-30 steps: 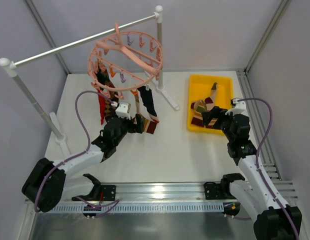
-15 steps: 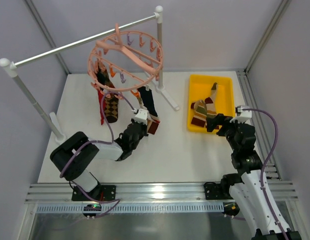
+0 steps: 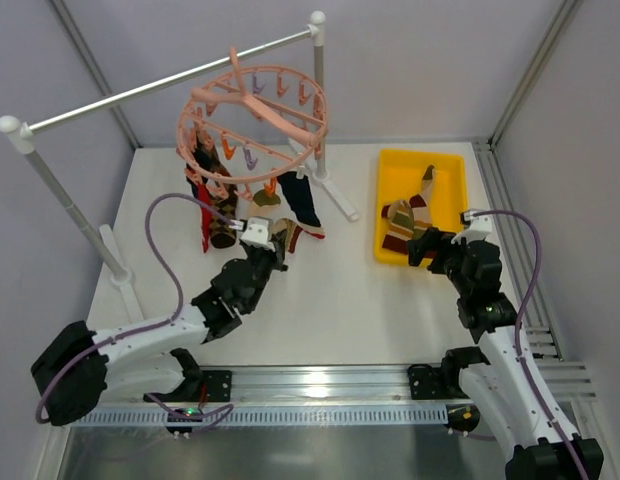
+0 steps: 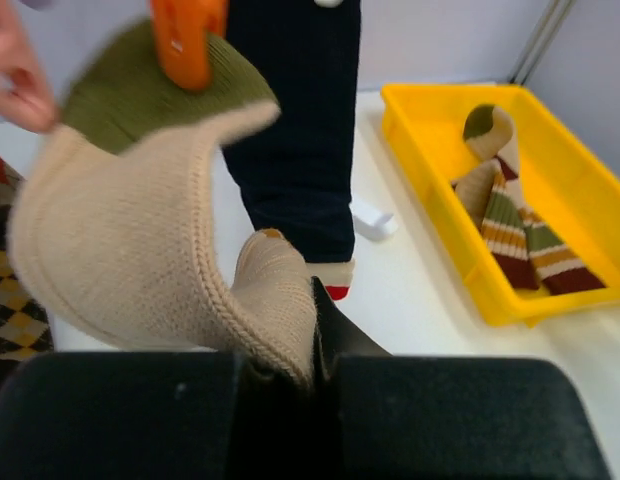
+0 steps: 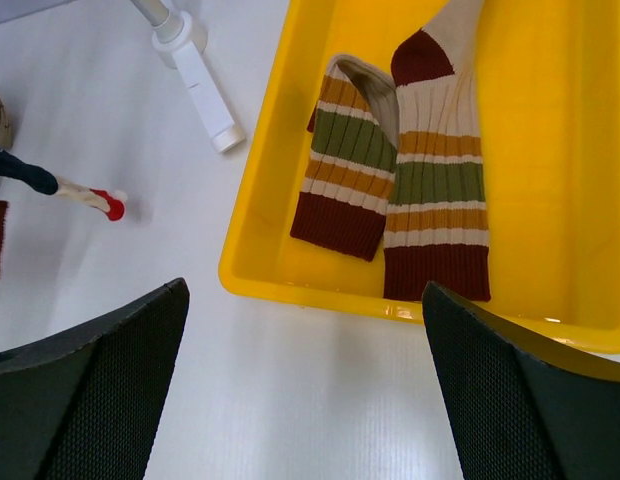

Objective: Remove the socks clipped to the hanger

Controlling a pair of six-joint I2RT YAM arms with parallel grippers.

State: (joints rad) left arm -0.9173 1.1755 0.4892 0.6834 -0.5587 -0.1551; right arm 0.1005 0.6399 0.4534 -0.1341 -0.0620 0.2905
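Observation:
The salmon-pink hanger (image 3: pixel 317 128) hangs from the grey rail, with socks dangling from its clips. My left gripper (image 3: pixel 276 240) (image 4: pixel 315 350) is shut on the lower end of a tan sock (image 4: pixel 140 260) (image 3: pixel 286 229). That sock's green end is still held by an orange clip (image 4: pixel 187 30). A navy sock (image 4: pixel 295 130) (image 3: pixel 303 205) hangs just behind it. A red sock (image 3: pixel 204 215) and an argyle sock (image 3: pixel 223 226) hang further left. My right gripper (image 3: pixel 422 247) (image 5: pixel 302 300) is open and empty, over the near rim of the yellow tray.
The yellow tray (image 3: pixel 390 165) (image 5: pixel 260 230) at the right holds two striped socks (image 5: pixel 435 190) (image 3: pixel 405 222). The grey rail (image 3: pixel 140 92) rests on white posts, whose feet (image 3: pixel 335 195) stand on the white table.
My left gripper has closed on the tan sock's lower end and lifted it a little. The hanger has swung slightly. The right arm has only shifted slightly.

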